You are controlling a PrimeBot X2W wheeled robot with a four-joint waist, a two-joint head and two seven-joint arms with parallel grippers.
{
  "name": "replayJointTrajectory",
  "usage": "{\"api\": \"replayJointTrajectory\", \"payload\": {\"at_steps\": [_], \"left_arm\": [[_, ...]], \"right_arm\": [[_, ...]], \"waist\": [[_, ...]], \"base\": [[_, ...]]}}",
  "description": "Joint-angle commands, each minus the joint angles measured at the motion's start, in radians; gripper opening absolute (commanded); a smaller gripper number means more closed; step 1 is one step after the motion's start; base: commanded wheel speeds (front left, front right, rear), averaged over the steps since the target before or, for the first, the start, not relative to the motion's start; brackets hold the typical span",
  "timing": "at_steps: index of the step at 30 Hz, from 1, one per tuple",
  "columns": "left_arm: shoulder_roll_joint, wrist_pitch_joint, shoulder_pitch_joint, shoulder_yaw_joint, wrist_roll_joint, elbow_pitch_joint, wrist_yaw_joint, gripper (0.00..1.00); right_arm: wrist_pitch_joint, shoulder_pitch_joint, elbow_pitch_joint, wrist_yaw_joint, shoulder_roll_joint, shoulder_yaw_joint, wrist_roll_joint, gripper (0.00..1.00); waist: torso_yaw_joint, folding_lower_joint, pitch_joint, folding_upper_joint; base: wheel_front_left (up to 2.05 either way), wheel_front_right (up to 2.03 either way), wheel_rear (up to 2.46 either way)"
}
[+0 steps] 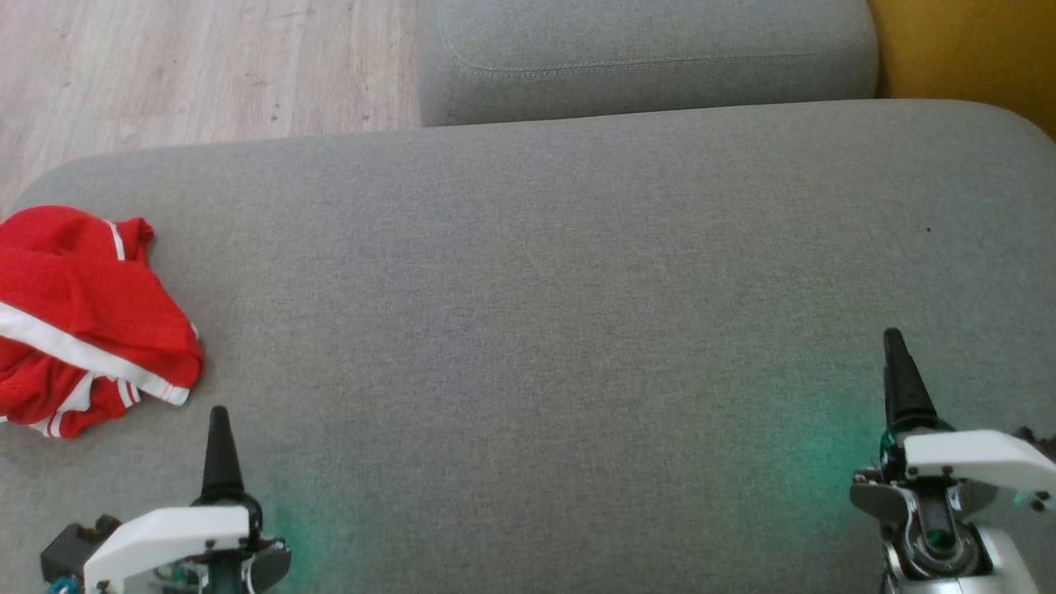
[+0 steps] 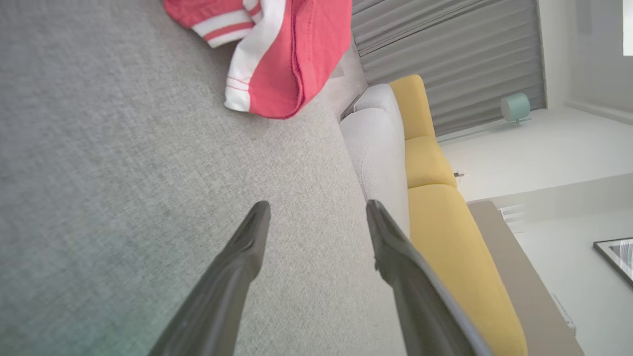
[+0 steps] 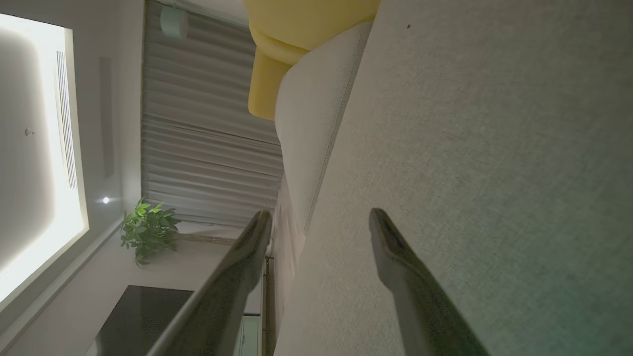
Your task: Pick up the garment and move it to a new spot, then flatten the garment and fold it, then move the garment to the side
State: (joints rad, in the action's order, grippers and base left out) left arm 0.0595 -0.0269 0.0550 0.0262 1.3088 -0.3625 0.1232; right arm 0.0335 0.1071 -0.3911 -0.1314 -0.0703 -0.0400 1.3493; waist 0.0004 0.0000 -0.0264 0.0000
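The garment (image 1: 82, 313) is red with white stripes. It lies crumpled at the far left edge of the grey cushion (image 1: 577, 289). My left gripper (image 1: 219, 425) sits at the lower left, just right of and nearer than the garment, apart from it. In the left wrist view the garment (image 2: 287, 54) lies beyond my open left gripper (image 2: 318, 207), with nothing between the fingers. My right gripper (image 1: 895, 346) hovers at the lower right, far from the garment. The right wrist view has that gripper (image 3: 320, 217) open and empty over bare fabric.
A second grey cushion (image 1: 652, 58) abuts the far edge. A yellow sofa (image 1: 965, 49) stands at the back right, and wooden floor (image 1: 206, 74) lies beyond the back left. A potted plant (image 3: 148, 227) stands by the curtains.
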Motion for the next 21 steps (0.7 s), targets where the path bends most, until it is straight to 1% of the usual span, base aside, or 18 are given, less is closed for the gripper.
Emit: {"api": "replayJointTrajectory", "payload": {"at_steps": [1, 21], "left_arm": [[0.026, 0.013, 0.054, -0.003, -0.045, 0.022, 0.002, 1.0], [0.037, 0.068, 0.079, -0.045, -0.318, -0.003, 0.002, 1.0]], "right_arm": [[-0.018, 0.063, 0.024, 0.0, -0.02, 0.014, -0.039, 1.0], [-0.074, 0.104, -0.029, 0.0, -0.034, 0.103, -0.294, 1.0]], "waist": [[0.0, 0.0, -0.002, 0.0], [-0.004, 0.0, -0.011, 0.0]], "base": [[0.0, 0.0, 0.0], [0.0, 0.0, 0.0]]}}
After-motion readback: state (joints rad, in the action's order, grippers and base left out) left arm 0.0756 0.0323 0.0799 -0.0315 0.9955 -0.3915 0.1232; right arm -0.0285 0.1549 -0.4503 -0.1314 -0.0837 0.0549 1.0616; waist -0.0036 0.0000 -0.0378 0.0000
